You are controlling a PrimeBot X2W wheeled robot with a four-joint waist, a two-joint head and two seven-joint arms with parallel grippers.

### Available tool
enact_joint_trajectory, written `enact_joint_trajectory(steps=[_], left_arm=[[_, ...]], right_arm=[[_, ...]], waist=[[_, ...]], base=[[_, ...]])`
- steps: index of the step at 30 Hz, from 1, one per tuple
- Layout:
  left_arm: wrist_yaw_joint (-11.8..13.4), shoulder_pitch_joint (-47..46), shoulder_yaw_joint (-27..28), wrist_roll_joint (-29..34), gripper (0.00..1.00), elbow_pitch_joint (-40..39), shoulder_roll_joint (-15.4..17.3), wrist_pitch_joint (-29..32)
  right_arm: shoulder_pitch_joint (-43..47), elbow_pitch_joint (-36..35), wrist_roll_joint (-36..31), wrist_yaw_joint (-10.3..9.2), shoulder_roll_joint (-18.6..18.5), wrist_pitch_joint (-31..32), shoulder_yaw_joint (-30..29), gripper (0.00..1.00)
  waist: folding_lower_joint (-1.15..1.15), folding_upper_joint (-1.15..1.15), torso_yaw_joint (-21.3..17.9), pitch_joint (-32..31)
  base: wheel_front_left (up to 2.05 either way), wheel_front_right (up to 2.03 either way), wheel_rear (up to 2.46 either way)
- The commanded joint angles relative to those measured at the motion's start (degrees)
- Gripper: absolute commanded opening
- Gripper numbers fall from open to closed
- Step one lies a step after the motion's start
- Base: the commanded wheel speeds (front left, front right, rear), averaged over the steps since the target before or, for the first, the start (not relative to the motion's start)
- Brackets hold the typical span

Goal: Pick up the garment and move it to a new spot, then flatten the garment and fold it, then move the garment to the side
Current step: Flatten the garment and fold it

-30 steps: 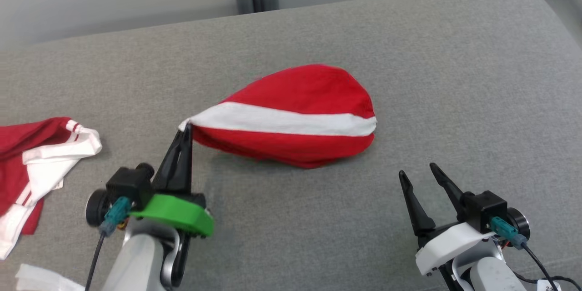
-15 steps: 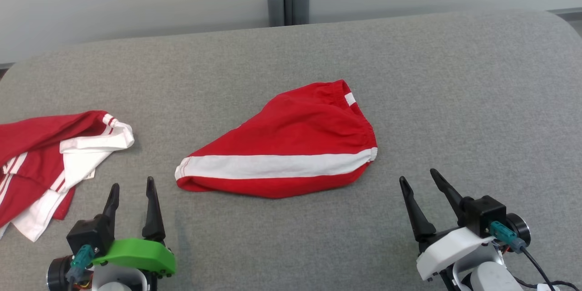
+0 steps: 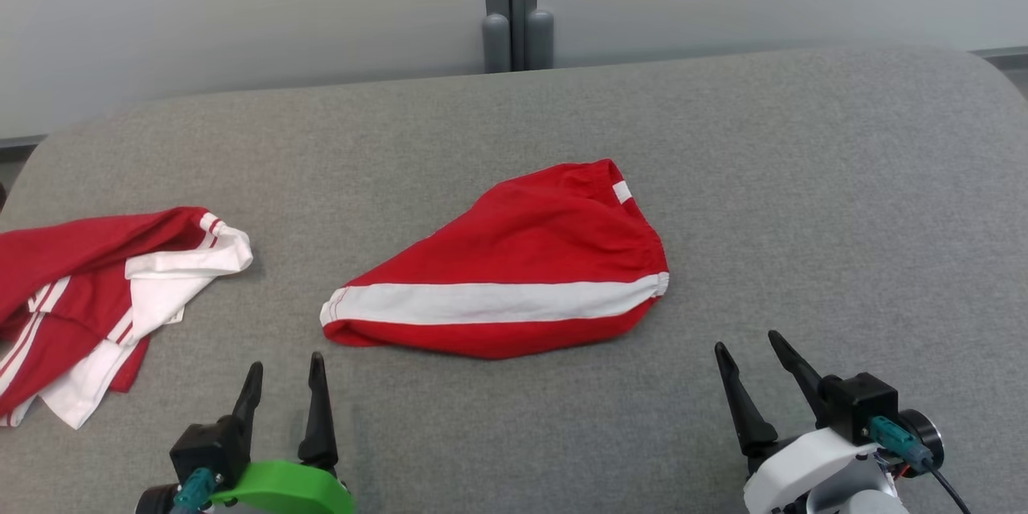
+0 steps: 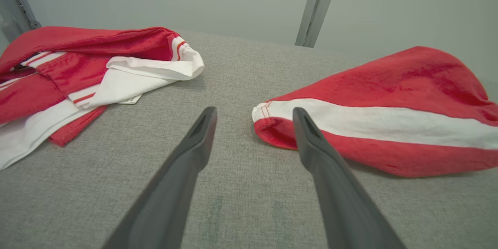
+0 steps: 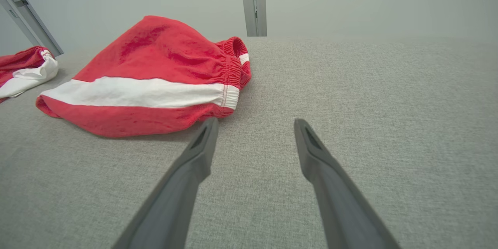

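The garment (image 3: 514, 273), red striped shorts, lies loosely bunched in the middle of the tabletop (image 3: 803, 177), just released by the left hand (image 3: 285, 361), now drawn back with fingers apart like the right hand (image 3: 748, 341), so spreading it flat likely comes next.

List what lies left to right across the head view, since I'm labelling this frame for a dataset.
Crumpled red-and-white garment → left gripper → red shorts with the white stripe → right gripper.
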Motion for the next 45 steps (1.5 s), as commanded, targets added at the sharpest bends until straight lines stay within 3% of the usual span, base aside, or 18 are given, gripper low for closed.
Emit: enact_joint_trajectory(steps=[1,9,18,29,31,33,35,36,37,45], left_arm=[[-0.2,0.4,-0.8,-0.3,1.00,-0.3,0.2,0.0],[-0.9,-4.0,-4.1,0.0,1.00,-1.2,0.2,0.0],[-1.1,-8.2,-6.4,-0.8,1.00,-1.6,0.3,0.0],[-1.2,-9.6,-6.2,-0.5,1.00,-1.7,0.2,0.0],[-1.3,-9.9,-6.2,-0.6,1.00,-1.6,0.2,0.0],[-1.3,-10.1,-6.3,-0.6,1.00,-1.6,0.2,0.0],[-1.3,-10.1,-6.4,-0.7,1.00,-1.6,0.2,0.0],[-1.3,-10.1,-6.4,-0.8,1.00,-1.6,0.2,0.0],[-1.2,-10.1,-6.5,-0.7,1.00,-1.7,0.2,0.0],[-1.9,-8.8,-7.2,-1.3,1.00,-1.7,0.2,0.0]], right_arm=[[-0.2,0.3,0.0,-0.08,-0.2,0.0,-0.2,1.00],[-6.3,2.0,-0.4,-0.08,-0.2,0.0,0.4,1.00],[-14.7,9.9,-0.9,-0.08,-0.2,0.0,1.6,1.00],[-17.3,11.8,-0.4,-0.08,-0.2,0.0,2.5,1.00],[-17.2,11.8,-0.1,-0.08,-0.2,0.0,2.9,0.85],[-17.1,11.8,0.6,-0.08,-0.2,0.0,3.4,0.49],[-17.2,11.7,0.8,-0.08,-0.2,0.0,3.6,0.34],[-17.2,11.5,1.0,-0.08,-0.2,0.0,3.7,0.12],[-17.2,11.3,1.1,-0.08,-0.2,0.0,3.7,0.03],[-14.1,8.9,1.7,-0.08,-0.2,0.0,2.3,0.00]], waist=[[0.00,0.00,0.4,0.8],[0.00,0.00,2.2,5.7],[0.00,0.00,4.5,11.1],[0.00,0.00,5.6,13.3],[0.00,0.00,5.7,13.4],[0.00,0.00,5.7,13.6],[0.00,0.00,5.8,13.6],[0.00,0.00,5.8,13.7],[0.00,0.00,5.8,13.7],[0.00,0.00,5.1,12.1]], base=[[0.00,0.00,0.00],[0.00,0.00,0.00],[0.00,0.00,0.00],[0.00,0.00,0.00],[0.00,0.00,0.00],[0.00,0.00,0.00],[0.00,0.00,0.00],[0.00,0.00,0.00],[0.00,0.00,0.00],[0.00,0.00,0.00]])
